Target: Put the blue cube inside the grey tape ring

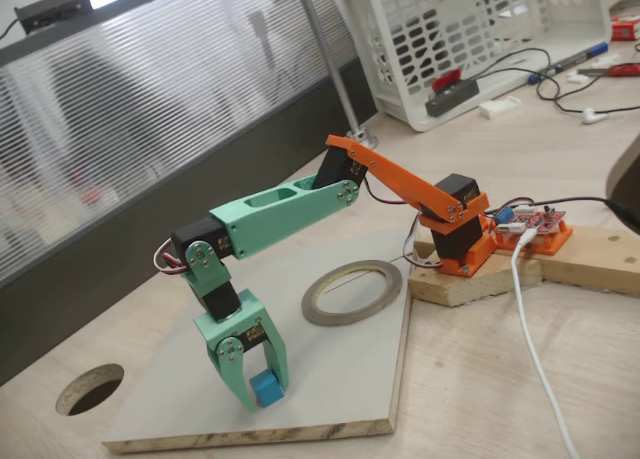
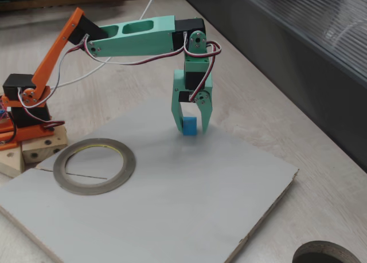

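- Green end effector [image 1: 262,384] pointing straight down, tips resting on the grey board [image 1: 330,379], seen also in the other fixed view [image 2: 191,125]
- Blue cube [image 1: 267,388] sitting between the two green fingers [image 1: 232,374], low on the board, also seen at [image 2: 189,125]
- Fingers close on both sides of the cube; not pinched on it yet, with a gap still open on one side
- Cube near the front edge of the board in a fixed view [image 1: 267,388], around the middle of that edge
- Grey tape ring [image 1: 352,292] lying flat on the board, near the board's right edge in that view, close to the arm's base
- In the other fixed view, ring [image 2: 94,165] near the left side of the board, with a yellowish inner rim
- Cube well apart from the ring, not inside it
- Orange base [image 1: 462,239] fixed on a wooden block [image 1: 470,279] just beside the board
- Arm with an orange part, then a long green part [image 2: 137,36] reaching out over the board
- Round dark hole [image 1: 90,389] in the wooden table [image 1: 500,379], just off the board's left corner; also at the bottom right in the other view [image 2: 327,254]
- White basket [image 1: 470,39] at the far edge of the table
- White cable [image 1: 535,339] running across the table by the wooden block
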Controlling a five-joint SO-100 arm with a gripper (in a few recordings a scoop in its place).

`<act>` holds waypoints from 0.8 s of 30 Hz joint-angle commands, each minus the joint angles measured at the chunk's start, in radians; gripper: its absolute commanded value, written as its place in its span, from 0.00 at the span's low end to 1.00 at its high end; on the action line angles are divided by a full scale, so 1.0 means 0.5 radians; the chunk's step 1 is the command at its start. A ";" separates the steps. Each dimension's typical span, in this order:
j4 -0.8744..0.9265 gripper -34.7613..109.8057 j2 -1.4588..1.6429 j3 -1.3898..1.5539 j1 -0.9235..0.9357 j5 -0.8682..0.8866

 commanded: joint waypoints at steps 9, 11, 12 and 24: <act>0.000 0.32 0.040 -0.046 -0.012 0.021; 0.000 0.28 0.040 -0.046 -0.015 0.021; 0.000 0.27 0.043 -0.046 -0.018 0.021; 0.031 0.25 0.383 -0.037 -0.012 0.021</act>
